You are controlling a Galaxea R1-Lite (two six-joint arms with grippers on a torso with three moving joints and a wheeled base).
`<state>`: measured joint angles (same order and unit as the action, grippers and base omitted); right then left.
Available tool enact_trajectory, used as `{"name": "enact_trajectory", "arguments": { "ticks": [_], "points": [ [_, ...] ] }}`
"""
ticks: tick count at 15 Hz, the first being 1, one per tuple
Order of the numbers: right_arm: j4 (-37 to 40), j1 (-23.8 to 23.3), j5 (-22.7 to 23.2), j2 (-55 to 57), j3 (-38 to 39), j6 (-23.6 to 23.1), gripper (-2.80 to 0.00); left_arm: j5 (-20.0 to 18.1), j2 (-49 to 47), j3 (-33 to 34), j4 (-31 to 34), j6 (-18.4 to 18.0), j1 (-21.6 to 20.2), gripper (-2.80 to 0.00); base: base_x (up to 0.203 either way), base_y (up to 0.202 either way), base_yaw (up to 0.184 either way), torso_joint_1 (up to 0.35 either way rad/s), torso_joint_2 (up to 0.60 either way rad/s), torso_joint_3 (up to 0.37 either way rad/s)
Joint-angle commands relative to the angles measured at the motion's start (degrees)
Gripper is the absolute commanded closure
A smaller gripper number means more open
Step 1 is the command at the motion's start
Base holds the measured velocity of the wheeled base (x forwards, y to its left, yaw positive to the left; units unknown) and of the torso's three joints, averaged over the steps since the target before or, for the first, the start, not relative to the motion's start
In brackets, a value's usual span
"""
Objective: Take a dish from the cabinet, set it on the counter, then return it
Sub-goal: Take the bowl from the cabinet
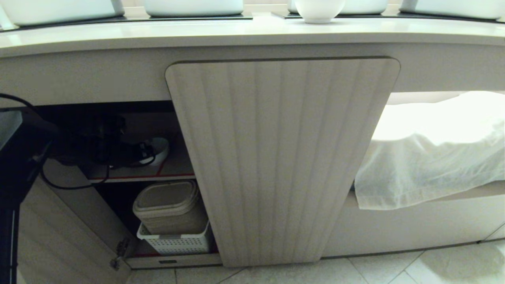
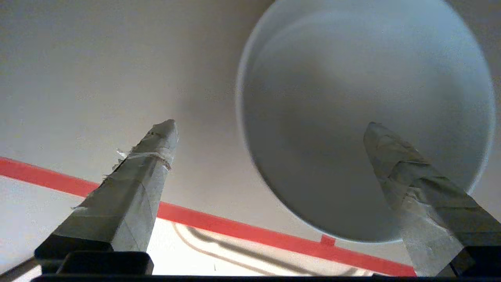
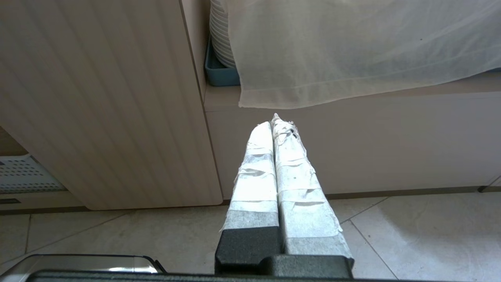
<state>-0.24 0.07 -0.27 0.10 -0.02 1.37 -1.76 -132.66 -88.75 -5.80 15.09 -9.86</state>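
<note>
The dish (image 2: 364,117) sat on the cabinet (image 1: 282,157) shelf at left of the head view; the left gripper (image 2: 270,127) gaped wide, empty—either reaching or just released, unclear which.

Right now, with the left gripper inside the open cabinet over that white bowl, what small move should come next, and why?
Probably ease the left gripper forward and down until its fingers straddle the bowl's wall, then close. Its jaws stand wide open and hold nothing; one finger is already over the bowl, the other over the bare shelf beside it. The right gripper is shut outside, in front of the cabinet.
</note>
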Motion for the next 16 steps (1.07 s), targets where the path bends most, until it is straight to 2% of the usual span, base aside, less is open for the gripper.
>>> {"name": "enact_trajectory", "arguments": {
  "ticks": [1, 9, 10, 16],
  "points": [
    [-0.07, 0.01, 0.0, -0.01, -0.02, -0.02, 0.0, 0.0, -0.25, -0.99, 0.53, 0.12, -0.16, -2.8, 0.0, 0.0, 0.0, 0.0, 0.0, 0.0],
    [-0.02, 0.01, 0.0, -0.01, 0.02, 0.02, 0.0, -0.09, -0.63, -3.01, 2.81, 0.2, -0.16, -2.8, 0.0, 0.0, 0.0, 0.0, 0.0, 0.0],
    [-0.06, 0.01, 0.0, -0.01, -0.04, 0.0, 0.0, -0.09, -0.67, -3.1, 2.81, 0.2, -0.16, 0.0, 0.0, 0.0, 0.0, 0.0, 0.0, 0.0],
    [-0.07, 0.01, 0.0, -0.01, -0.03, 0.03, 0.0, 0.17, -1.46, -4.95, 2.64, 0.38, -0.25, 0.0, 0.0, 0.0, 0.0, 0.0, 0.0, 0.0]
  ]
}}
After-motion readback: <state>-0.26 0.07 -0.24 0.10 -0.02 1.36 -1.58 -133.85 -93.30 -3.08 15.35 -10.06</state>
